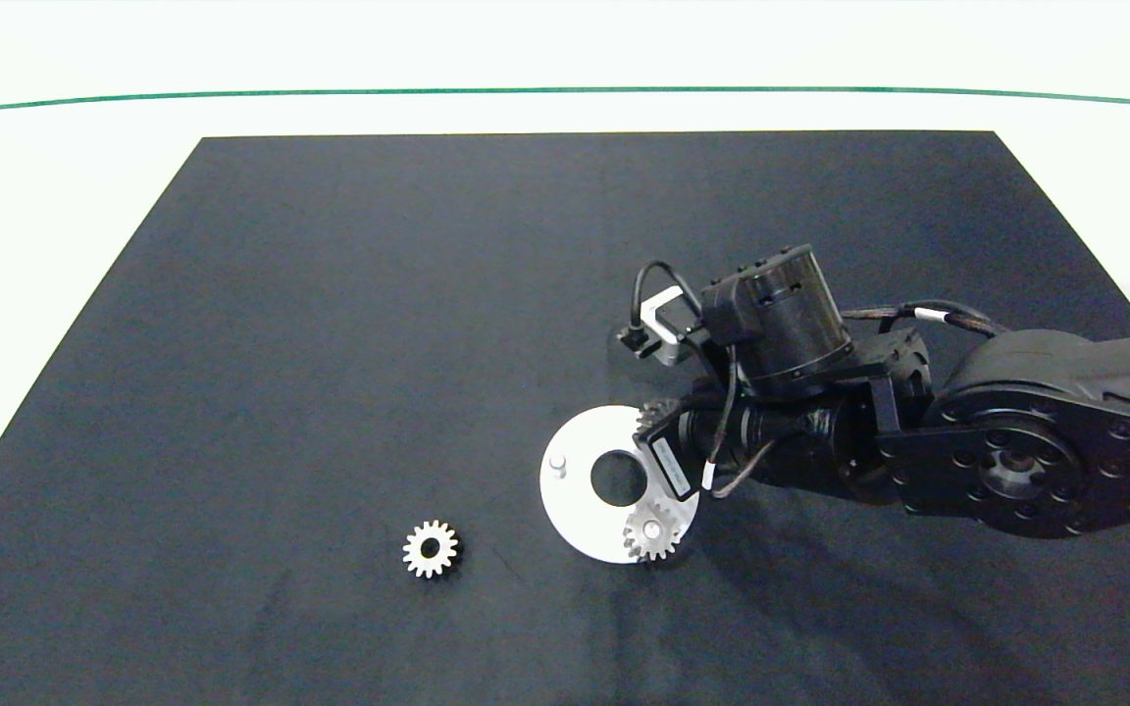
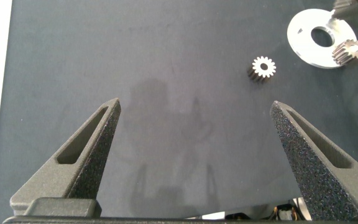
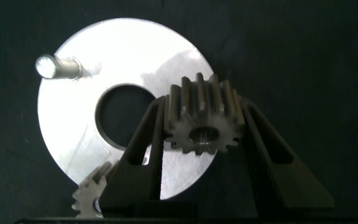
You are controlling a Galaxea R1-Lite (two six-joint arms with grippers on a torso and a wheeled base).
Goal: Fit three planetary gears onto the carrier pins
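Dark matting (image 1: 330,343) covers the table, and on it lies the flat white disc (image 1: 575,500) with its large centre hole, the landmark for all else. One bare carrier pin (image 1: 557,461) stands near the disc's rim on the side away from the right arm, a short whitish-silver peg (bright at its tip in the right wrist view (image 3: 48,65)). One planetary gear (image 1: 651,532) already sits on a pin at the disc's near edge, silvery with pointed teeth. A second gear (image 3: 202,121) is pinched between the right gripper (image 3: 202,134) fingers, which press on its toothed flanks; its round bore faces the wrist camera and it hangs over the disc's rim on the arm's side, opposite the bare pin. Whether it touches the disc I cannot tell. A third gear (image 1: 431,548) lies flat on the matting, well apart from the disc, on the side away from the right arm. The left gripper (image 2: 194,118) hovers over bare matting farther from the disc than that loose gear (image 2: 263,66), its fingers spread wide and empty.
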